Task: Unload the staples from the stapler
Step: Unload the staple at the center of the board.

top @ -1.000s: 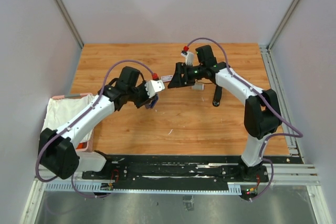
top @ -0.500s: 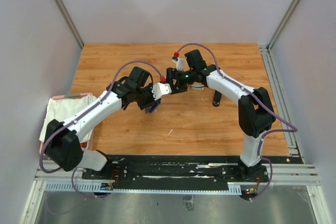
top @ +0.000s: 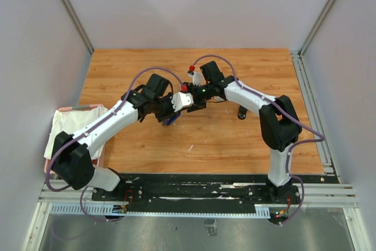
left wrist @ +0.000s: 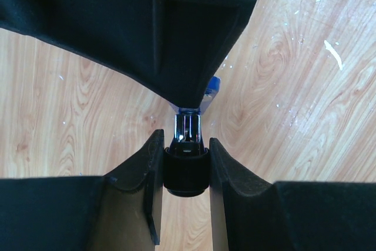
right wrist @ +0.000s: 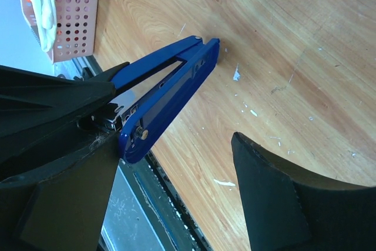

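A blue stapler hangs above the table, held by its black rear end in my left gripper, which is shut on it. In the right wrist view the stapler is swung open into two blue arms with a chrome magazine at the hinge. My right gripper is open. Its left finger is close beside the stapler's hinge end, and its right finger stands well apart over the wood. In the top view the right gripper sits right against the left one. The staples are hidden.
A pink perforated basket with a white cloth stands at the table's left edge and shows in the right wrist view too. A slim black object lies on the wood right of the grippers. Grey walls enclose the table.
My right gripper has swung left and come up against the left gripper and the stapler. The left arm has shifted slightly right, still holding the stapler.
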Controlling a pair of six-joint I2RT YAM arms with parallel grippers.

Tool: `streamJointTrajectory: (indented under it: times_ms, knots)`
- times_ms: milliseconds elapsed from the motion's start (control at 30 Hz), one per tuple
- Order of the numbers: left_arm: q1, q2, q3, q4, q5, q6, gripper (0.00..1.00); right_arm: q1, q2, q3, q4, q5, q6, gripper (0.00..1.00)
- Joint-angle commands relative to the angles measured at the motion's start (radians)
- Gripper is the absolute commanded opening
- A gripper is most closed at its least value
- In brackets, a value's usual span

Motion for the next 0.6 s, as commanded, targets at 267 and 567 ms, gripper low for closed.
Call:
streamJointTrajectory:
  times_ms: [267,567]
  knots:
    - [-0.006,-0.030,-0.001,0.011,0.030,0.027,0.00,-0.037,0.008,-0.014,-0.129,0.312,-0.142,0.74]
    - [-0.006,-0.078,-0.064,0.076,0.019,0.019,0.00,-0.050,0.028,0.002,-0.179,0.449,-0.207,0.74]
